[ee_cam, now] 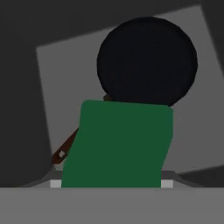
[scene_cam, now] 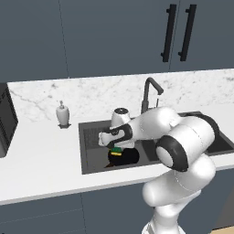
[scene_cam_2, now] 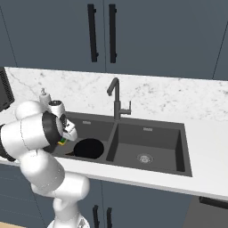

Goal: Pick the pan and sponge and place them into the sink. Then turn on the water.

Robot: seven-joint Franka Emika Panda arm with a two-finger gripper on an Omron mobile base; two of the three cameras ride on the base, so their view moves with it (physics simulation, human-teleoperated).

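Note:
My gripper [scene_cam: 114, 145] hangs over the left basin of the dark grey sink [scene_cam: 91, 132], shut on the sponge [scene_cam: 116, 151]. The sponge shows its green top over a yellow layer just below the hand, and its green face [ee_cam: 118, 144] lies close in the hand view. Under it the black pan [scene_cam: 127, 157] lies flat on the left basin's floor. The pan [ee_cam: 146, 61] is round and dark, and its reddish-brown handle [ee_cam: 65, 148] pokes out beside the sponge. From the right base view, the sponge [scene_cam_2: 61, 141] is half hidden by my arm, next to the pan [scene_cam_2: 88, 148]. No water runs.
The tall dark tap [scene_cam: 148, 93] stands behind the divider between the basins, also the tap [scene_cam_2: 116, 100]. A white soap dispenser [scene_cam: 62, 114] sits on the counter left of the sink. A dark appliance [scene_cam: 5, 123] is at the far left. The right basin [scene_cam_2: 151, 138] holds nothing.

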